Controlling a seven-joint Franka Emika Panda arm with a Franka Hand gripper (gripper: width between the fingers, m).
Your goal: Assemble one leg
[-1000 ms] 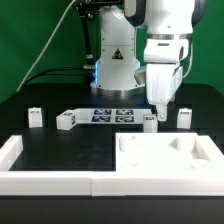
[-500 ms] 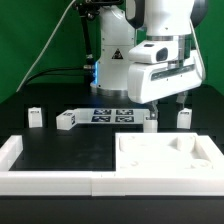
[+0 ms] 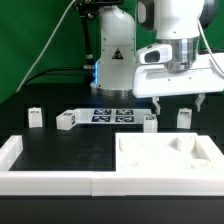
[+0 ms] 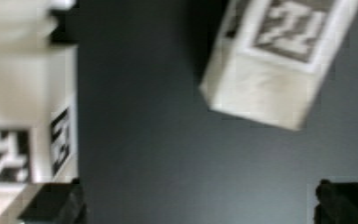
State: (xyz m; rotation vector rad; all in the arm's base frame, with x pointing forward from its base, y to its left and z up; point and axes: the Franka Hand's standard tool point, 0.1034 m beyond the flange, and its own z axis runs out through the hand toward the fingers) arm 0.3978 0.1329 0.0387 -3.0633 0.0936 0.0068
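Observation:
Several small white legs stand on the black table in the exterior view: one [image 3: 34, 117] at the exterior view's left, one [image 3: 66, 121] beside the marker board, one [image 3: 150, 122] in the middle, and one [image 3: 184, 117] at the exterior view's right. My gripper [image 3: 181, 102] hangs open just above that right-hand leg, holding nothing. In the wrist view a leg [image 4: 274, 60] with its square tag lies ahead of the open gripper [image 4: 197, 205]. Both dark fingertips [image 4: 43, 205] are apart from it.
The marker board [image 3: 110, 115] lies behind the legs. A large white plate [image 3: 165, 155] sits at the front right and a white raised border [image 3: 12, 150] runs along the front left. Another white tagged piece [image 4: 16, 100] is cut off at the wrist view's edge.
The hand has turned and shifted toward the exterior view's right, from above the middle leg to above the right-hand leg. Its fingers now stand wide apart, side by side.

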